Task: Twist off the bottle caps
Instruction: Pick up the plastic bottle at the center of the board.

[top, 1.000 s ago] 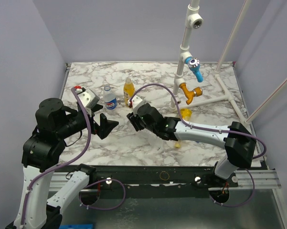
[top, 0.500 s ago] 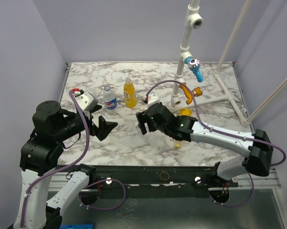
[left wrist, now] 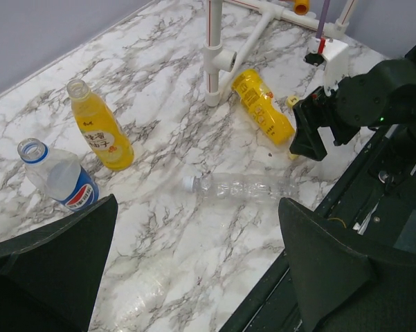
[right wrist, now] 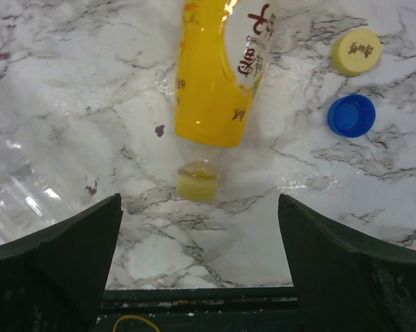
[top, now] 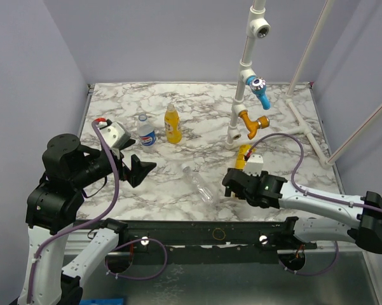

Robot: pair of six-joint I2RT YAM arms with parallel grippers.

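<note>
**Wide-open right gripper above a bottle lying by the table's edge**

The right gripper (right wrist: 197, 207) hung low with its fingers spread wide and nothing between them. Just ahead of it a yellow bottle (right wrist: 211, 76) lay on its side, neck pointing at the near edge of the marble table (top: 197, 101). That neck carried a yellow cap. A loose yellow cap (right wrist: 356, 53) and a blue cap (right wrist: 351, 114) lay just beside the bottle. A clear bottle (left wrist: 249, 187) also lay flat, between the two arms. The left gripper (left wrist: 197, 202) was likewise fully apart and empty. Beyond it a Pepsi bottle (left wrist: 59, 183) and a second yellow bottle (left wrist: 100, 131) stood upright, both with open mouths.

The main risk looked like rolling. A round bottle on its side could skid from closing fingers and slide toward the edge. Loosening its cap flat would likely spill the drink. A low sweep could also scatter the loose caps.
</note>
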